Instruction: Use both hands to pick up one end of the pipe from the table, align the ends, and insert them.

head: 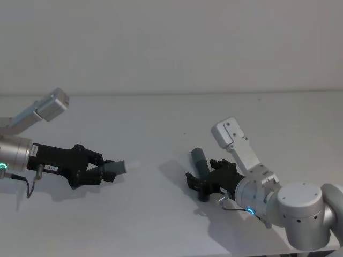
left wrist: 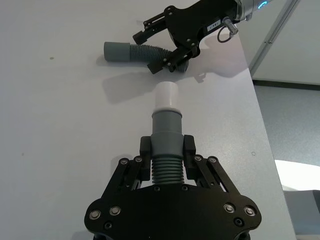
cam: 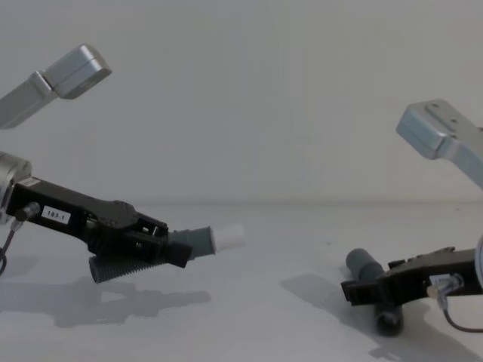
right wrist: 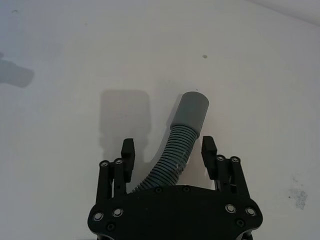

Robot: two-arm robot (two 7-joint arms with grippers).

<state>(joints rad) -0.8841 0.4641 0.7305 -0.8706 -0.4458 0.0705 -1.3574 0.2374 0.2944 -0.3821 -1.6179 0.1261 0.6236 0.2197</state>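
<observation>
There's the left end effector (left wrist: 166,150), pinched tight on the smooth grey cuff of the first hose piece (left wrist: 166,127) and holding it clear of the bench (head: 161,118). The white tube tip (left wrist: 166,96) sticks out in front. Over on the robot's right, the right end effector (right wrist: 168,152) sits low, fingers spread either side of the second hose piece (right wrist: 177,145) with gaps on both sides. That piece lies on the bench, its grey cuff (right wrist: 192,111) poking out beyond the fingertips.

The left end effector (head: 110,169) and right end effector (head: 199,186) are black. The white-tipped hose piece (left wrist: 166,135) and the second hose piece (right wrist: 175,155) are dark grey, ribbed. The surface (head: 161,118) is plain white.
</observation>
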